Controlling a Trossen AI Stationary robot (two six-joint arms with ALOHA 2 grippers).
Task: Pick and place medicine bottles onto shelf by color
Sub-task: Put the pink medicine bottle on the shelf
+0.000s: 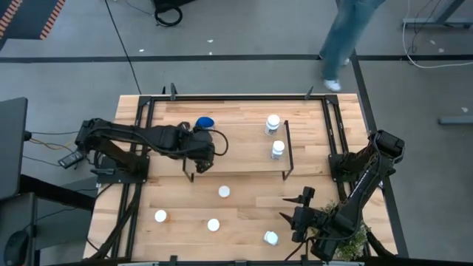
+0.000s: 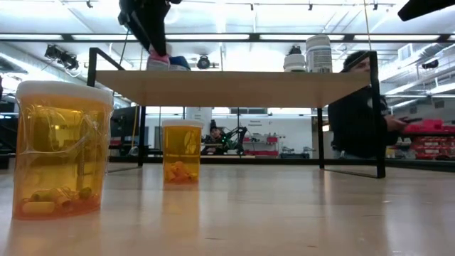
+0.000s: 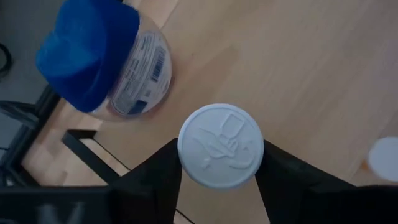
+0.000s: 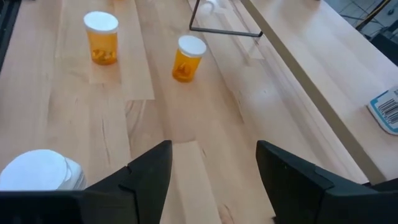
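Observation:
My left gripper (image 3: 221, 155) is over the shelf's (image 1: 244, 140) left part, shut on a white-capped bottle (image 3: 221, 145) with a pinkish body (image 2: 158, 61). The wide blue-capped bottle (image 3: 93, 56) stands on the shelf right beside it. Two white bottles (image 1: 273, 124) (image 1: 277, 149) stand on the shelf's right part. Four bottles (image 1: 224, 192) (image 1: 160, 216) (image 1: 213, 224) are on the table in front of the shelf; two of them are the orange ones (image 2: 60, 149) (image 2: 182, 151) in the low view. My right gripper (image 1: 284, 207) hovers open near the table's near right corner, beside a white-capped bottle (image 1: 270, 238). My left gripper pinches the bottle between its two fingers (image 3: 158, 174), which sit on opposite sides just under the white cap (image 3: 186, 162). It comes from above, pointing down. The bottle stands upright in the hold, its base at the shelf board or just above it; I cannot tell which.
A bushy green plant (image 1: 353, 240) sits at the near right corner by my right arm. The shelf's black end frames (image 1: 287, 151) stand up from the table. One person (image 1: 347, 33) walks beyond the far edge.

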